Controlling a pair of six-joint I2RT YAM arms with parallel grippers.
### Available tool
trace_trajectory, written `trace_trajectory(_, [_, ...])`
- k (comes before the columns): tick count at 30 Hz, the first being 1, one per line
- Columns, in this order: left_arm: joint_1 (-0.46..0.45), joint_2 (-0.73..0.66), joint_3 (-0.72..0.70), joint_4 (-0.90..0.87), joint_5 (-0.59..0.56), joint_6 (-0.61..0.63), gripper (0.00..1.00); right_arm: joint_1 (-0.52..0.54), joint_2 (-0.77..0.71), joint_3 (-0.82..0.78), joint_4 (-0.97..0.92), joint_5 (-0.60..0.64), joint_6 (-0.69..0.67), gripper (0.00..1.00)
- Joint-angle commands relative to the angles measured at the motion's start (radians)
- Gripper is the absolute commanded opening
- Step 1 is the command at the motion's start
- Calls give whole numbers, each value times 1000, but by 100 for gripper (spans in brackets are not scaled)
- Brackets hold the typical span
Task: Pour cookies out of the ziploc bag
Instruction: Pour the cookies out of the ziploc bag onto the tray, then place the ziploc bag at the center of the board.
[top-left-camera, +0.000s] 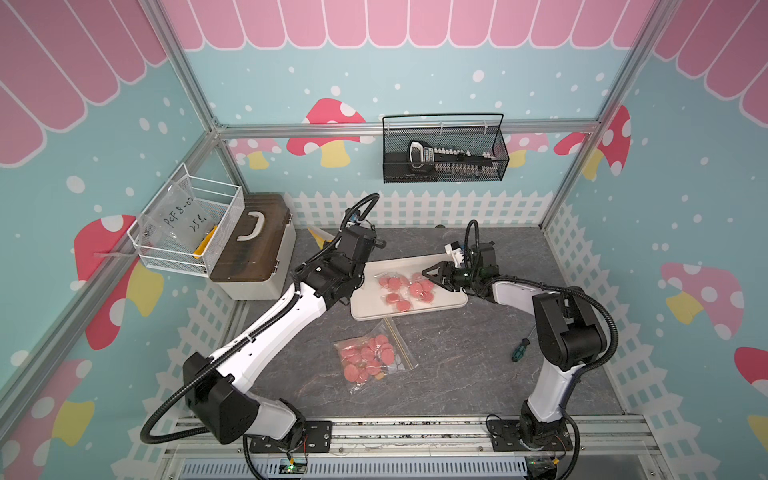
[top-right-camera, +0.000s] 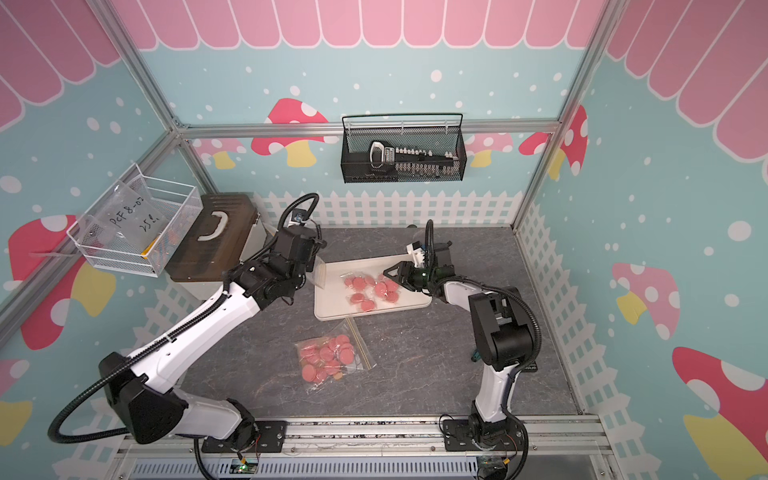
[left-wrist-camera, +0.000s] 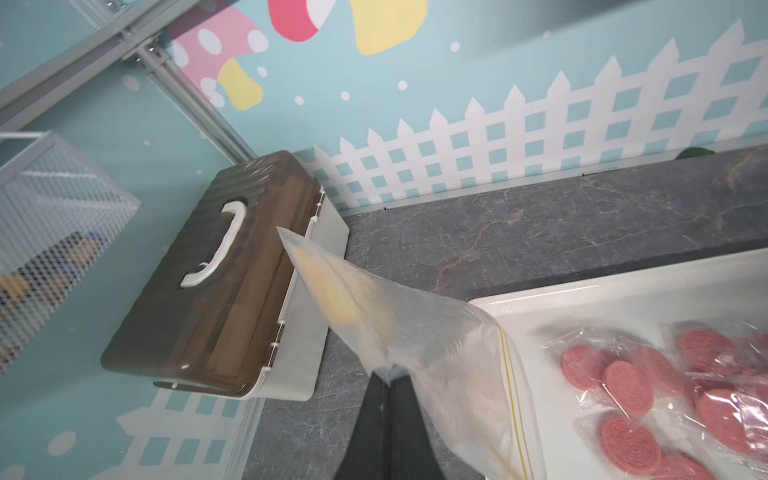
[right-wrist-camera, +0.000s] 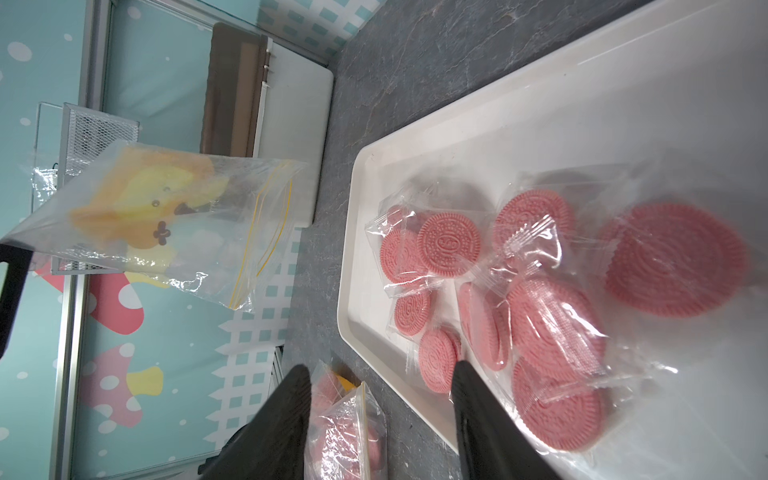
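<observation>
On the white rectangular plastic tray (top-left-camera: 368, 309), about a dozen pink round cookies (top-left-camera: 405, 289), most in clear wrappers, lie scattered around its middle. That suggests one bag's pour is already done.

Just off the tray's short edge on the left arm's side, your left pincer (left-wrist-camera: 389, 376) is clamped fully down on the closed end of a clear ziploc bag with a yellow zip strip (right-wrist-camera: 166, 224). The bag hangs in the air with its mouth toward the tray. No cookies show inside it, only a yellow-orange print. Gripping it away from the zip makes sense for tipping the contents out.

Over the tray's opposite end, your right pincer (right-wrist-camera: 380, 368) stands about half open with nothing between its fingers, probably parked clear of the pour.

On the grey marbled tabletop (top-left-camera: 457, 353), just off the tray's long edge nearest the arm bases, a second clear ziploc bag (top-left-camera: 374, 357) lies flat, full of pink cookies. It is likely your next job.
</observation>
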Motion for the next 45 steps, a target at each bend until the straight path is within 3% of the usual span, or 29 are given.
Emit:
trace_trajectory(1, [51, -105, -97, 37, -43, -119, 0, 7, -5, 17, -18, -12, -17, 55])
trace_trajectory(9, [123, -253, -259, 9, -64, -212, 0, 15, -6, 7, -27, -21, -32, 55])
trace_trajectory(15, [228, -326, -381, 8, 14, -301, 0, 18, -22, -12, -53, -16, -61, 55])
trace_trajectory(20, [262, -395, -478, 87, 11, -343, 2, 17, -25, -22, -59, -20, -69, 55])
trace_trajectory(23, [302, -421, -519, 106, 66, -403, 3, 18, -28, -21, -70, -21, -78, 55])
trace_trajectory(35, [321, -532, -682, 217, 94, -483, 9, 18, -25, -17, -95, -21, -97, 55])
trace_trajectory(42, [328, -537, -704, 181, 93, -522, 20, 18, -33, -15, -108, -23, -108, 55])
trace_trajectory(45, [328, -556, -704, 139, 114, -552, 38, 18, -31, -11, -114, -23, -111, 55])
